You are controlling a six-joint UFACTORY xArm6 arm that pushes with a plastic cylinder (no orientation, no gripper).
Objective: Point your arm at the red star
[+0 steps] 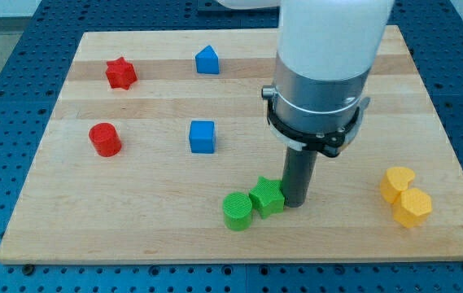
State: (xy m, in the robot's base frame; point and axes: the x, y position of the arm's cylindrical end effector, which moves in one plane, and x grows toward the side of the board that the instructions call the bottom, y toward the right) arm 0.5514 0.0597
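a pale wooden board [426, 122] lies on a blue perforated table [3, 73].

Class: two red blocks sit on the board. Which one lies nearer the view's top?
The red star, near the top left corner. The red cylinder sits below it. My tip is far off, beside the green star.
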